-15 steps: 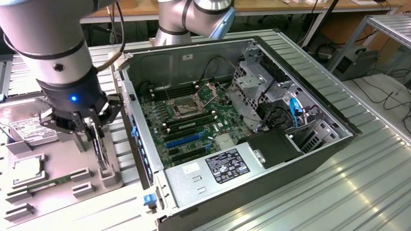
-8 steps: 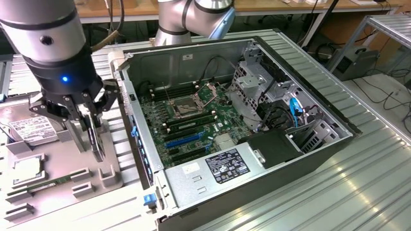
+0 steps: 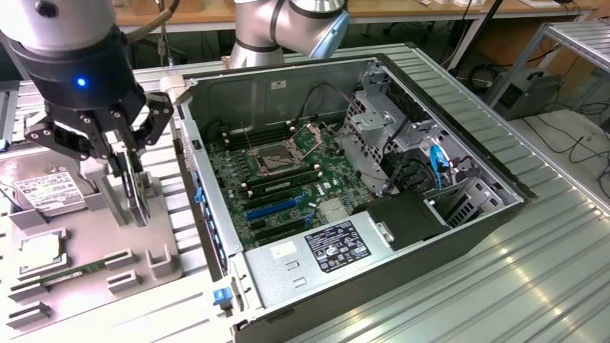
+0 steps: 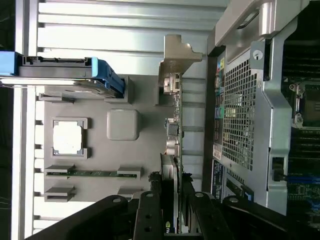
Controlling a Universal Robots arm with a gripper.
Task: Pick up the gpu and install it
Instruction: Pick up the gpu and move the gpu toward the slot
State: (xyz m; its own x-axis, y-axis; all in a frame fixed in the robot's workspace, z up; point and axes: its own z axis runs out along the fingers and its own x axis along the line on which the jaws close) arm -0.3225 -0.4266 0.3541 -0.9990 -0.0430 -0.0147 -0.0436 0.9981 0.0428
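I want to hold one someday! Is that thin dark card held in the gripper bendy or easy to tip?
Probably stiff: the gpu looks like a flat board with a metal bracket. Likely tippy if stood on its thin edge. Probably fragile, with small exposed parts.

Silver-grey arm (image 3: 276, 28) with rounded joints and a blue-grey cap. A black wrist cuff carries a small blue light. The black gripper (image 3: 131, 182) has linked fingers (image 4: 148, 215) with round pivot screws.
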